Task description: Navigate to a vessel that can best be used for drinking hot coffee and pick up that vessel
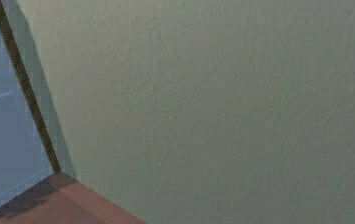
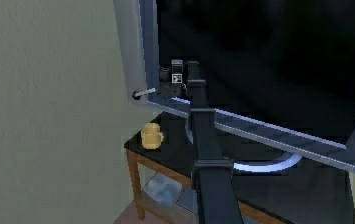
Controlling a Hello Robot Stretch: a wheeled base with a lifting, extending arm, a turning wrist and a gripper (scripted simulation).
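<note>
A small yellow mug stands on the left end of a dark-topped table with wooden legs, in the arm side view. The dark arm rises from the bottom edge over the table to two white marked squares. At them is the gripper, higher in the picture than the mug, with a thin pale handle on a grey window frame to its left. I cannot tell whether it holds anything.
A large dark window with a grey frame stands behind the table, and a pale wall is to its left. A white curved object lies on the tabletop, and greyish items on a lower shelf. The forward view shows a close pale wall, a blue panel and reddish floor.
</note>
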